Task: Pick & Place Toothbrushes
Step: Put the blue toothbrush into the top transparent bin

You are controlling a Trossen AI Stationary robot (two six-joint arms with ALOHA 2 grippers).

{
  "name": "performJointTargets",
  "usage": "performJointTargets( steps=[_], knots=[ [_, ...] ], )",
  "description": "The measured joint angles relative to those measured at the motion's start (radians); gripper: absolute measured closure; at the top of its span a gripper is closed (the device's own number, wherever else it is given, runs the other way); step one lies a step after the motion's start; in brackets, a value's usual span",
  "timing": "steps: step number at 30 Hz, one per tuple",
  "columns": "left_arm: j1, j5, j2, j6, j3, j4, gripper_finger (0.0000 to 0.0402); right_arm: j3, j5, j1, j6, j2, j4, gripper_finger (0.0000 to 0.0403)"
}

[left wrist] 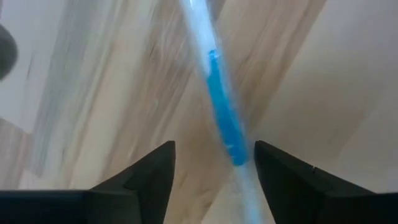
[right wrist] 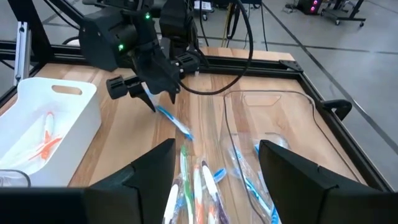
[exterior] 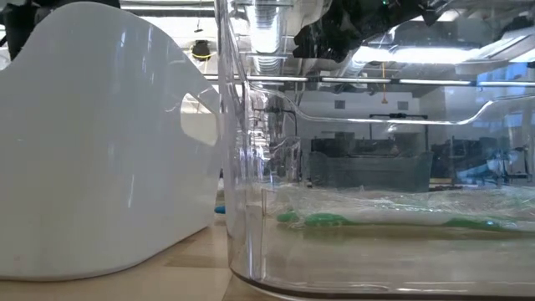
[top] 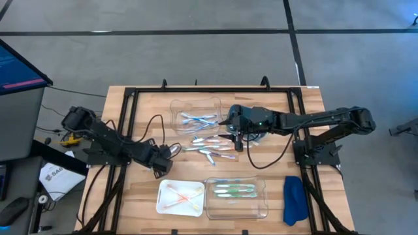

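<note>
Far left in the high view: left arm, stretched across the table (top: 307, 98) toward the middle. At its end, left gripper (top: 164, 156), low over the wood, fingers (left wrist: 149, 177) spread, not clenched. Between them, one light-blue brush (left wrist: 222, 112), nearer one finger than the other, a gap showing on each side. From the right wrist view, the same brush slanting out from under that gripper toward the pile, apart from the other brushes. Whether resting on the wood or off it: cannot tell.

Next along, at the near edge, one white tray (top: 163, 202) with orange brushes (top: 179, 194) crossed inside, three or so. At the far edge, one clear tray (top: 175, 108) with light-blue brushes (top: 198, 119), about four.

In the middle, between the trays, a loose pile (top: 212, 149) on bare wood: white, blue, orange and green mixed, roughly eight, too tangled for a sure count.

Directly above the pile's right end, right gripper (top: 236, 142), fingers parted, holding nothing, clear of the brushes beneath.

Right of the white tray and just beside it, a second clear tray (top: 261, 209) with green brushes (top: 234, 190) laid side by side, three by the look; in the low view, green visible through its wall.

Far right, near edge: one blue cloth (top: 294, 199), beside the right arm's base.

Totals: two arms, three trays, one cloth.
</note>
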State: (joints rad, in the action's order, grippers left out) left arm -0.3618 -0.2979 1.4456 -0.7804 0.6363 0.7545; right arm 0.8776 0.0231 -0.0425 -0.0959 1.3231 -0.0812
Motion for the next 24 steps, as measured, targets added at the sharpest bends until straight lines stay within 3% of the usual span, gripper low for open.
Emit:
performJointTargets(
  steps=[10, 21, 24],
  knots=[
    [0.009, 0.022, -0.004, -0.014, -0.048, -0.061, 0.0244, 0.0, 0.0, 0.0, 0.0, 0.0, -0.01, 0.0178],
    [0.009, 0.048, -0.003, -0.013, -0.05, -0.089, 0.0383, 0.0, 0.0, 0.0, -0.008, 0.0, -0.027, 0.0178],
    [0.009, 0.044, -0.007, -0.013, -0.051, -0.088, 0.0387, 0.0, 0.0, 0.003, -0.008, 0.0, -0.028, 0.0178]
  ],
)
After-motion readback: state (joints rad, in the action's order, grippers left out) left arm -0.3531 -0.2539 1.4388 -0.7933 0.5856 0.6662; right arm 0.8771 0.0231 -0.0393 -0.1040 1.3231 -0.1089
